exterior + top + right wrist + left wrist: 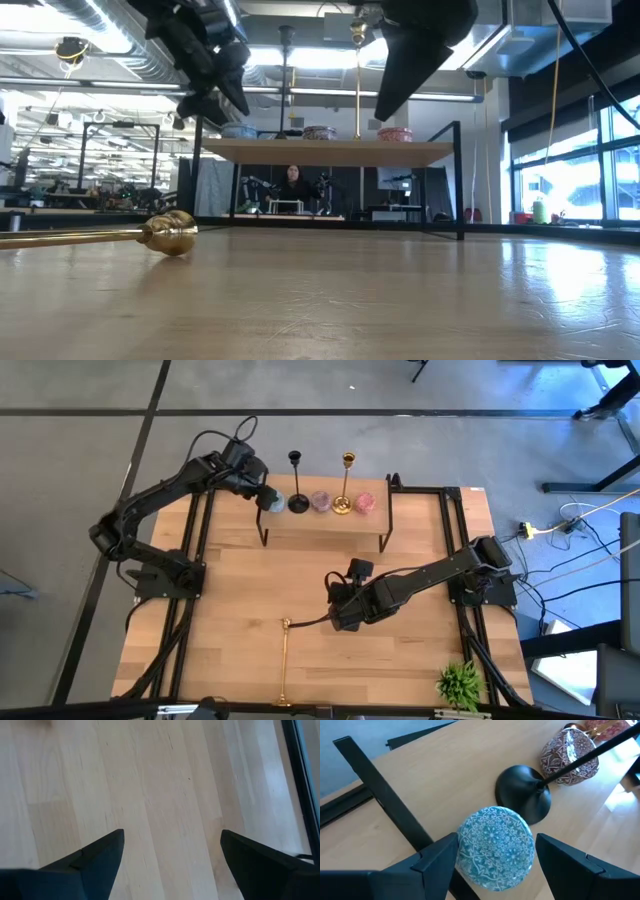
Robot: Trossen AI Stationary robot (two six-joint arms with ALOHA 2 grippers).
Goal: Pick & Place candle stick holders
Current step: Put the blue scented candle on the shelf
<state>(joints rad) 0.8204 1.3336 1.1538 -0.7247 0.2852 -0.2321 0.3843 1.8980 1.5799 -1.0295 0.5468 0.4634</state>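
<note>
A black candle stick holder (pixel 297 500) and a gold one (pixel 343 503) stand upright on their round bases on a raised wooden shelf (pixel 325 525) at the table's far side. A second gold holder (pixel 284 660) lies flat on the table near the front edge; its end shows in the low view (pixel 168 232). My left gripper (pixel 264 494) is open above the shelf's left end, its fingers on either side of a blue patterned jar (pixel 495 847), beside the black holder's base (pixel 522 792). My right gripper (pixel 338 618) is open and empty over the table's middle (pixel 170 845). My left gripper comes at the blue jar from above, slanting. One finger (pixel 442 852) stands close to the jar on each side. I cannot tell whether either finger touches the jar.
A purple jar (pixel 320 501) and a pink jar (pixel 364 502) stand on the shelf between and beside the holders. A small green plant (pixel 460 682) stands at the table's near right corner. Black frame rails (pixel 195 560) run along both sides.
</note>
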